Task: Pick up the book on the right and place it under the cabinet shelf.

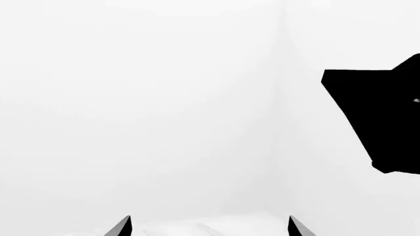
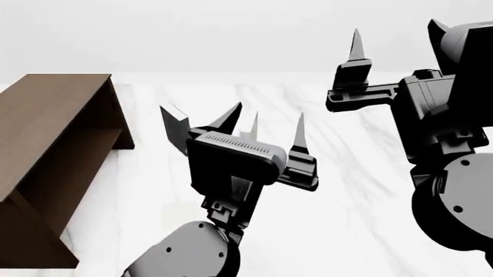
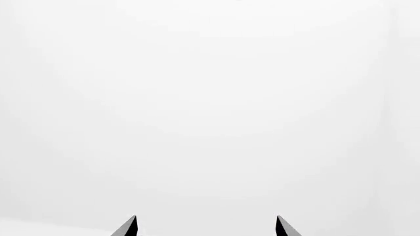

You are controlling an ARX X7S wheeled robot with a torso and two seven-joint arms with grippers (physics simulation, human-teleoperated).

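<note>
The off-white book shows only in part in the head view, behind my left arm. The dark brown cabinet [image 2: 48, 124] stands at the left edge of the white marble table [image 2: 362, 225] in the head view; its open side faces the table's middle, and I cannot make out the shelf inside. My left gripper [image 2: 239, 124] is raised over the middle of the table, fingers pointing up, open and empty. Its wrist view shows the open gripper [image 1: 210, 228] with white wall, a strip of table and part of my right arm. My right gripper [image 2: 396, 40] is raised high at the right, open and empty; in its wrist view the gripper [image 3: 205, 228] faces blank white.
A black shape [image 1: 384, 118], part of my right arm, fills the side of the left wrist view. My left arm's body [image 2: 231, 173] hides part of the table behind it. A white wall [image 2: 231, 34] runs behind the table.
</note>
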